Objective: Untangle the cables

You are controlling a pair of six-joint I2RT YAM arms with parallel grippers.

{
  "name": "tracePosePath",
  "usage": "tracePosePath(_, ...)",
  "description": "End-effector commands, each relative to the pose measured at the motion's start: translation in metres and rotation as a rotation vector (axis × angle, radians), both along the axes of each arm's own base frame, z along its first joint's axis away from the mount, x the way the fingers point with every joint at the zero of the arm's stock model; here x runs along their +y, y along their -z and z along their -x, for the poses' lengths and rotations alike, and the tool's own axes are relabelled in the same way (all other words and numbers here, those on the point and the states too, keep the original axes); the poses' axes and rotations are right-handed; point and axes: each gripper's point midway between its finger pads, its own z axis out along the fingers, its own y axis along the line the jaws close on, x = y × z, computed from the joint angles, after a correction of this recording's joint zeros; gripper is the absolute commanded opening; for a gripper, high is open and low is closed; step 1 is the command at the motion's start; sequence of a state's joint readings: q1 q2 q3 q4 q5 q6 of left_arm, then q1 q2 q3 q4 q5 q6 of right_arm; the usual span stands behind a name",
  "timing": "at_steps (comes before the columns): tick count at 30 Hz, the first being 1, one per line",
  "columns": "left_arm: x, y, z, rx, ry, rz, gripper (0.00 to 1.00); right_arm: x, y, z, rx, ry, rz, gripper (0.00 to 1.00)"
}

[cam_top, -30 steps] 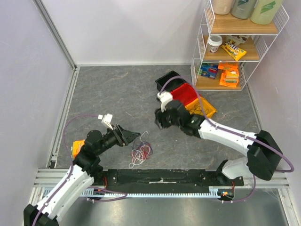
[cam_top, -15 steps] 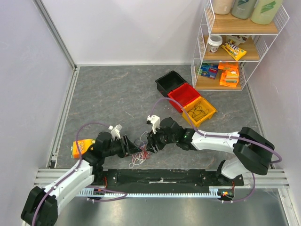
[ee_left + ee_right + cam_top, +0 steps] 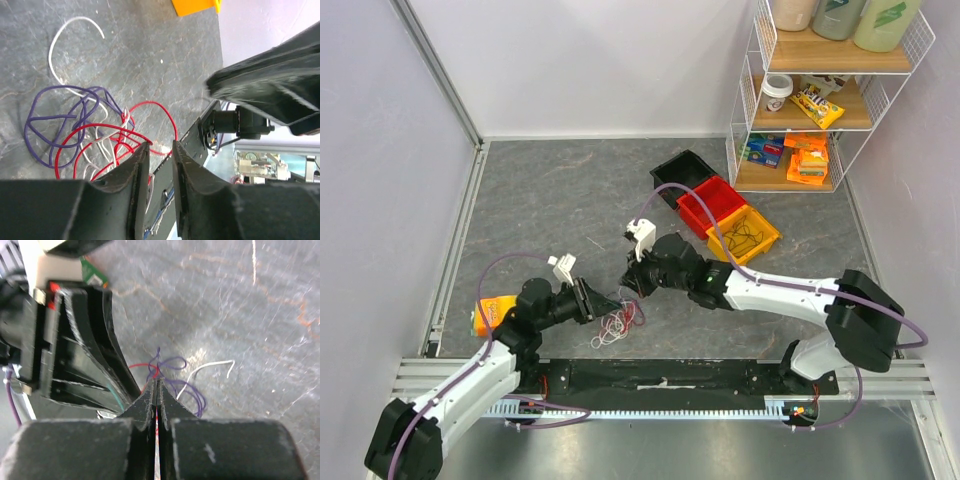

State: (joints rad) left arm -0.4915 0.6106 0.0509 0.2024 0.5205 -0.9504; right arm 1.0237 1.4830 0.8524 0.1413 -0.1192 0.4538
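The cables (image 3: 617,322) form a small loopy tangle of red, white and dark purple strands on the grey floor near the front rail. My left gripper (image 3: 614,301) sits low at the tangle's left edge. In the left wrist view its jaws (image 3: 160,146) stand a narrow gap apart, and a red loop of the cables (image 3: 85,130) runs just past the fingertips. From the right, my right gripper (image 3: 632,291) reaches over the tangle. Its jaws (image 3: 156,381) are pressed together, with purple and red strands of the cables (image 3: 175,371) lying beyond the tips.
A black bin (image 3: 678,175), a red bin (image 3: 712,200) and a yellow bin (image 3: 745,232) stand in a row behind the right arm. A wire shelf (image 3: 810,100) fills the back right corner. An orange object (image 3: 485,315) lies by the left arm. The front rail (image 3: 660,375) is close.
The right arm swung sideways over the tangle and its jaws shut. The left gripper moved in to the tangle and its jaws narrowed.
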Motion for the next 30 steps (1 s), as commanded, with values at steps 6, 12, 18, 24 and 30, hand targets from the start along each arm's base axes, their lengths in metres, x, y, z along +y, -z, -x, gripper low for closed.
tracePosePath(6, 0.012, 0.013, -0.02, -0.059, -0.137, -0.014, 0.16, 0.0, -0.08, -0.036, -0.156, 0.144, -0.094, 0.0)
tracePosePath(12, 0.011, 0.027, -0.021, -0.007, -0.134, -0.042, 0.12, -0.045, -0.073, -0.114, -0.229, 0.411, 0.057, 0.57)
tracePosePath(18, 0.01, 0.026, -0.022, -0.019, -0.13, -0.038, 0.13, -0.096, -0.055, -0.214, -0.442, 0.64, 0.624, 0.66)
tracePosePath(24, 0.012, 0.027, -0.022, -0.027, -0.145, -0.033, 0.14, -0.106, -0.035, -0.252, -0.479, 0.731, 0.846, 0.66)
tracePosePath(30, 0.011, 0.027, -0.022, -0.021, -0.138, -0.04, 0.14, -0.107, -0.006, -0.266, -0.457, 0.754, 0.899, 0.65)
